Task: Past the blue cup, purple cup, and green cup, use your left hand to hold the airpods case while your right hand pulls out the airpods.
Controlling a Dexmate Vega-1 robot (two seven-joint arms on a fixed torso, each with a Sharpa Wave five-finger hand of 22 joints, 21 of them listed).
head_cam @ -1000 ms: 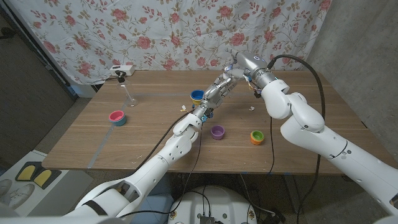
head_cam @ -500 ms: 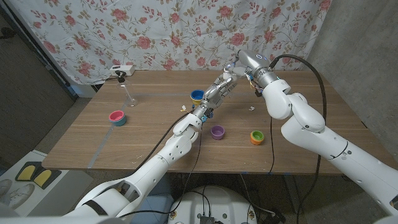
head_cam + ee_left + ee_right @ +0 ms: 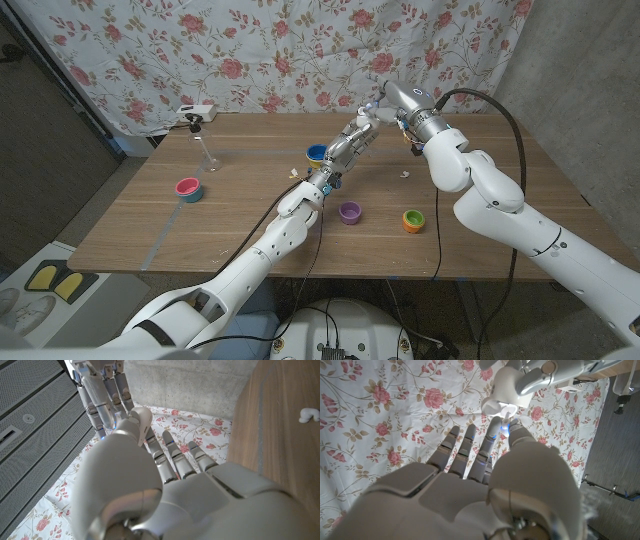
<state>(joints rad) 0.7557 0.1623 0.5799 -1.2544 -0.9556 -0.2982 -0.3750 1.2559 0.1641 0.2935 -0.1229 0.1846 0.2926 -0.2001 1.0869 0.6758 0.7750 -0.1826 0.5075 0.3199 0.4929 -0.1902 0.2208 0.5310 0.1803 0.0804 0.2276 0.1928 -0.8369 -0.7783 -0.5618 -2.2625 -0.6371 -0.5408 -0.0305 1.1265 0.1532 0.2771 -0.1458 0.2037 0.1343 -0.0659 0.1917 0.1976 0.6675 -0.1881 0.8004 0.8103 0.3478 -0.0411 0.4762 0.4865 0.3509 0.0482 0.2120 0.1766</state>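
Observation:
Past the blue cup [image 3: 316, 153], my left hand [image 3: 350, 143] holds the white airpods case [image 3: 365, 114] up above the table's far side. My right hand [image 3: 384, 108] meets it from the right, fingertips at the case. In the right wrist view the case [image 3: 499, 394] sits in the left hand [image 3: 555, 371] just beyond my right fingers [image 3: 470, 450], with thumb and finger close together under it. Whether they pinch an airpod is hidden. A white earbud [image 3: 405, 172] lies on the table. The purple cup [image 3: 349, 212] and green cup [image 3: 412, 220] stand nearer me.
A pink cup [image 3: 187, 187] stands at the left of the wooden table [image 3: 230, 235]. A small stand [image 3: 206, 145] with a white box [image 3: 197, 112] is at the back left. A small white bit [image 3: 293, 173] lies by the blue cup. A floral curtain [image 3: 270, 50] hangs behind.
My right hand has shifted slightly to the right at the case. The left hand and the case have stayed almost still.

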